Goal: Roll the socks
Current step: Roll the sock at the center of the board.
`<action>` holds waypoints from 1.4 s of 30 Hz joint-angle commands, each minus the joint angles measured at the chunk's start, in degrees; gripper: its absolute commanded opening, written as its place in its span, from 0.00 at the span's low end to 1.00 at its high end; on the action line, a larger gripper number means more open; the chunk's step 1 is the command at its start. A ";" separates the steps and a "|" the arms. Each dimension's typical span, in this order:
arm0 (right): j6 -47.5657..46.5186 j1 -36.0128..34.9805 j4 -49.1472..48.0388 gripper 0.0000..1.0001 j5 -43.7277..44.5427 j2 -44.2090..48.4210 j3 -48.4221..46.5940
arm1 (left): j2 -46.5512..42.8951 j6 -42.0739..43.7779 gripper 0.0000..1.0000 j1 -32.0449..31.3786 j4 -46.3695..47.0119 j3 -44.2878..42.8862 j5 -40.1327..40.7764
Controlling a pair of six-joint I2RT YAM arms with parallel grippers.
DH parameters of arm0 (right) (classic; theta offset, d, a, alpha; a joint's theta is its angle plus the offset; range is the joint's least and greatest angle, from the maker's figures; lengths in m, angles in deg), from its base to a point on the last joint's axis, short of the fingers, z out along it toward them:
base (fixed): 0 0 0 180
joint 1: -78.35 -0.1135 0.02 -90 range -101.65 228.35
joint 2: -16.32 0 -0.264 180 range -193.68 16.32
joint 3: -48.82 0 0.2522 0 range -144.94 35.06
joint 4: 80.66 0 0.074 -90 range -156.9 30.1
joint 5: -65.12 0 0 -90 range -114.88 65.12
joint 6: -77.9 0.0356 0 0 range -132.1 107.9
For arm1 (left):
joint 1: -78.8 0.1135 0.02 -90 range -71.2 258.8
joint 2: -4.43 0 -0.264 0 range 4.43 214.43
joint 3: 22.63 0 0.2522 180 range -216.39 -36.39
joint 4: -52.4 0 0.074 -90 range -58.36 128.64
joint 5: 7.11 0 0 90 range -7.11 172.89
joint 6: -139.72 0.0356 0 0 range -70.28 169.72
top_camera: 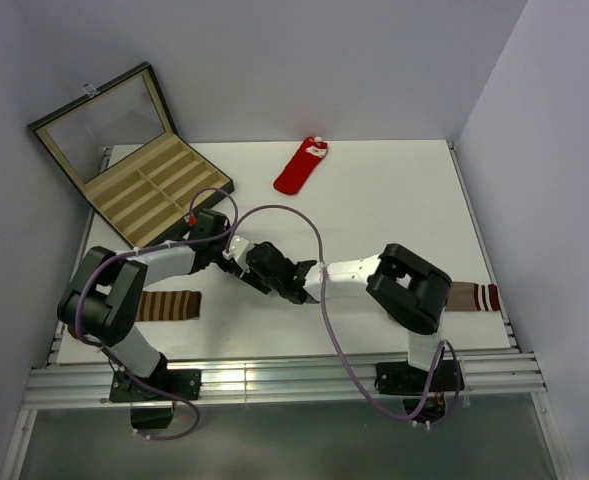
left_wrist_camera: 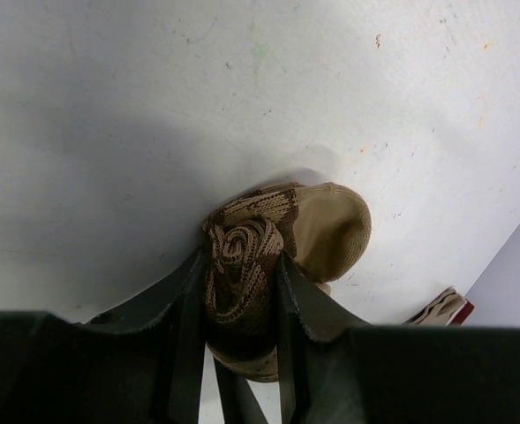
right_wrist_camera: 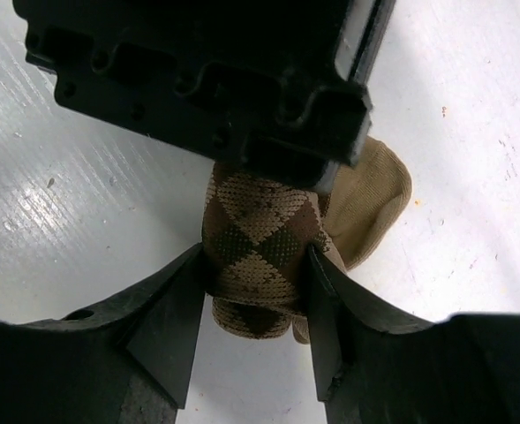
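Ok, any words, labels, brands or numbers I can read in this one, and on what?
No text can be read in any view.
Red sock: tiny marks on the white cuff, too small to read.
Argyle sock, case: no print seen.

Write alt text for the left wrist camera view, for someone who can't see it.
Dark jaws of the left gripper pinch a rolled tan-and-brown diamond-patterned sock, its plain tan toe sticking out to the right, against a scuffed white table.
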 commanded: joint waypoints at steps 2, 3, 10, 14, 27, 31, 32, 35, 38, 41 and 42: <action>-0.47 -0.50 4.51 0.46 -2.82 -5.62 -1.92 | 3.32 2.54 0.30 -0.63 -5.71 0.13 0.93; -0.47 -0.59 4.86 0.43 -3.17 -6.85 -2.18 | 3.32 2.72 0.32 -0.71 -5.71 0.04 0.93; 3.74 4.66 9.69 0.00 -19.47 -6.43 -3.33 | 2.53 3.51 0.45 -0.80 -5.27 -0.05 0.93; 7.52 10.30 11.89 0.00 -31.62 -4.22 -3.68 | 1.04 3.77 0.61 -0.80 -5.01 -0.22 1.54; 19.29 20.76 17.52 0.00 -57.91 -11.16 -9.74 | -12.05 -2.37 0.84 -0.10 -3.60 5.22 8.13; 22.29 22.17 18.13 0.00 -60.30 -13.36 -11.50 | -15.75 -5.44 0.84 -0.10 -1.42 8.73 8.49; 22.82 22.26 18.40 0.00 -60.82 -14.32 -11.94 | -17.23 -5.89 0.84 -0.18 -0.71 10.83 8.49; 25.19 22.52 18.40 0.00 -63.28 -16.26 -12.91 | -20.57 -7.56 0.84 -0.27 1.49 14.53 8.49; 28.00 22.70 17.26 0.00 -65.04 -17.66 -13.08 | -22.25 -7.65 0.86 -1.24 5.61 16.47 8.49; 30.81 22.87 16.20 0.00 -66.27 -18.89 -13.61 | -22.00 -7.74 0.86 -2.38 7.55 17.70 10.51; 32.04 23.05 16.03 0.00 -66.63 -19.25 -13.70 | -21.73 -7.91 0.86 -2.47 8.25 18.06 10.60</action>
